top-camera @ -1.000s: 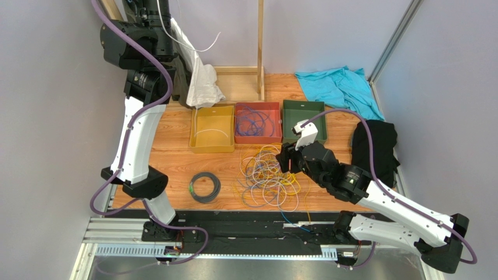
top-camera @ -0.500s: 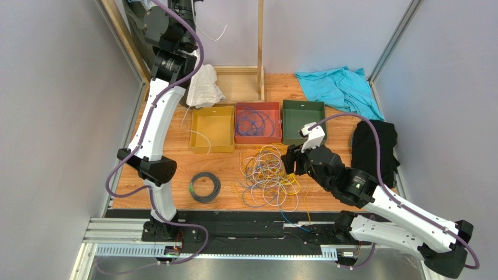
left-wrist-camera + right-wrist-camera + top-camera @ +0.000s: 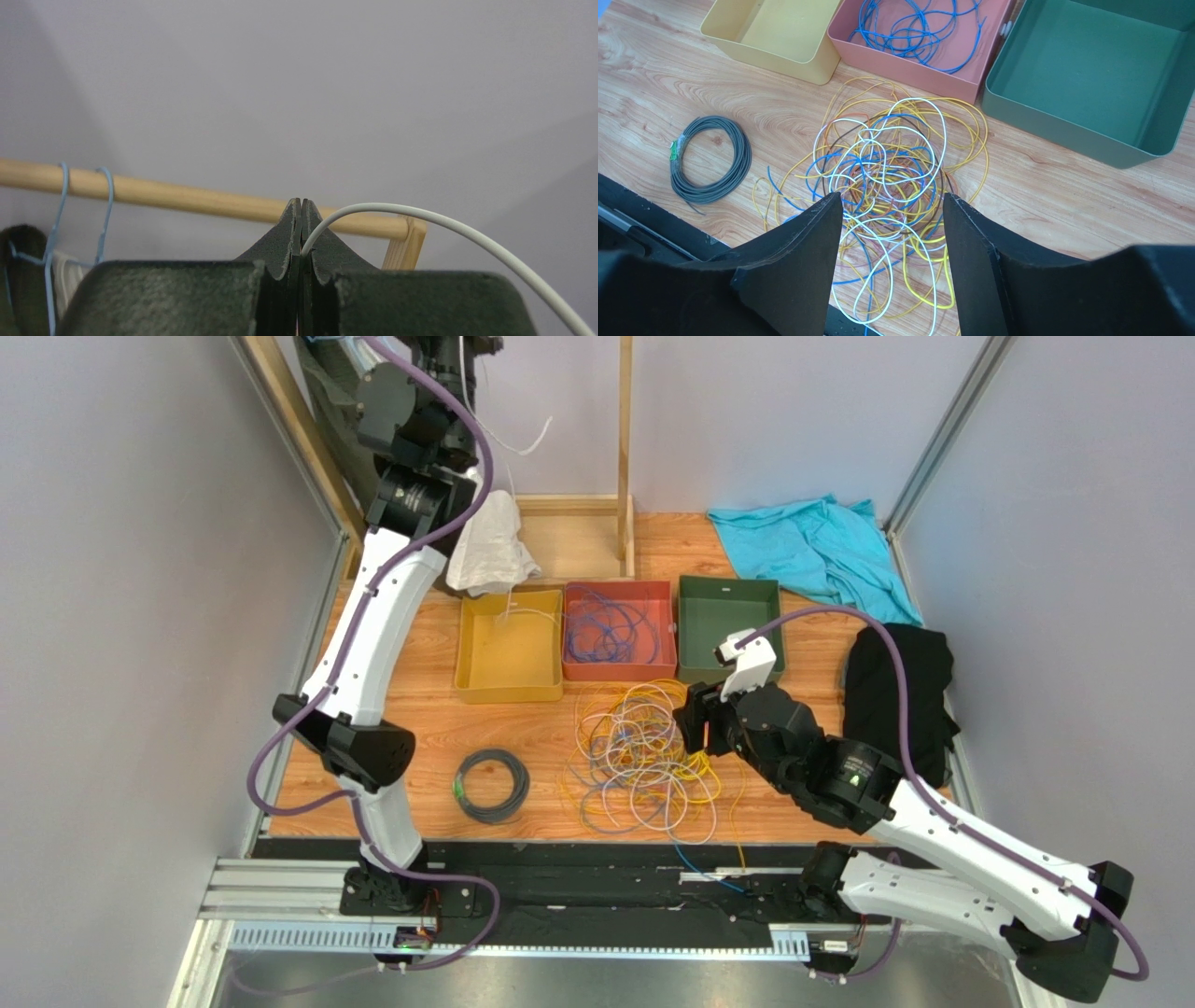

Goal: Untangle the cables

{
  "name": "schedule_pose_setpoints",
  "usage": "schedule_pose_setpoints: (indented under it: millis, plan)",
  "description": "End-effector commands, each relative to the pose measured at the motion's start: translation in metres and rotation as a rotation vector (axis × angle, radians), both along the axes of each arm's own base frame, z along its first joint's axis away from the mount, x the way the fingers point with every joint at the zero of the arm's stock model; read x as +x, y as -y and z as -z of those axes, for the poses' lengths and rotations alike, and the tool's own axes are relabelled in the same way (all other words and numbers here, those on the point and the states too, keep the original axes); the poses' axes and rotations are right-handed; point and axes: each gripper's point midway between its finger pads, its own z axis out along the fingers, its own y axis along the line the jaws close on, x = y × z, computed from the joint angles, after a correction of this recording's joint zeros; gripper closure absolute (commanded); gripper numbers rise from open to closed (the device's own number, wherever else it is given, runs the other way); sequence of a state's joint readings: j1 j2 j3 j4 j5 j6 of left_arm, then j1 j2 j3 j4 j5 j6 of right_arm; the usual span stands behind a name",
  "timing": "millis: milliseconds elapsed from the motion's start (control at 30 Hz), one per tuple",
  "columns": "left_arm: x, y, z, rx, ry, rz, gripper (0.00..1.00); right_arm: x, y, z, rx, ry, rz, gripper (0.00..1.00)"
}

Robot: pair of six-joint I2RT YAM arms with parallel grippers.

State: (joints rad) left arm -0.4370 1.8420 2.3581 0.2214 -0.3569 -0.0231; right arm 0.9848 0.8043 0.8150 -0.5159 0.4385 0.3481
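A tangle of yellow, white, blue and brown cables [image 3: 645, 756] lies on the wooden table, and also shows in the right wrist view [image 3: 892, 161]. My right gripper [image 3: 892, 199] is open and empty, hovering just above the tangle's right side [image 3: 692, 721]. My left gripper [image 3: 302, 210] is shut on a white cable [image 3: 449, 227] and is raised high at the back left, at the top edge of the overhead view [image 3: 456, 347]. The white cable [image 3: 528, 440] hangs from it toward the yellow bin [image 3: 508, 665].
A red bin [image 3: 578, 661] holds blue cables; a green bin [image 3: 730, 623] stands right of it. A grey cable coil [image 3: 491, 784] lies front left. Teal cloth [image 3: 814, 539], black cloth [image 3: 905, 686], white cloth [image 3: 491, 546] and a wooden frame [image 3: 624, 434] stand around. A wooden rod [image 3: 175, 196] carries blue hangers.
My left arm has swung down and to the right, still holding the white cable high so only its tail hangs over the yellow bin. My right gripper has shifted slightly right.
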Motion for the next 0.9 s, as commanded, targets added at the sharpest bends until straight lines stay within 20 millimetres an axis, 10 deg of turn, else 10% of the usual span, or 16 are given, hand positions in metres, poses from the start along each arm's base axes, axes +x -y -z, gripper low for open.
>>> schedule_pose_setpoints:
  millis: [0,467,867]
  plan:
    - [0.012,-0.004,0.051,-0.032,-0.099,-0.01,1.0,0.003,-0.001,-0.01,0.042,0.028,0.008,0.41]
    - [0.025,-0.018,0.242,-0.093,-0.437,-0.089,1.0,-0.005,0.001,-0.009,0.03,-0.006,-0.016,0.41]
    - [-0.003,-0.045,0.4,0.02,-0.866,-0.216,1.0,-0.006,-0.005,-0.006,0.007,-0.028,-0.044,0.41]
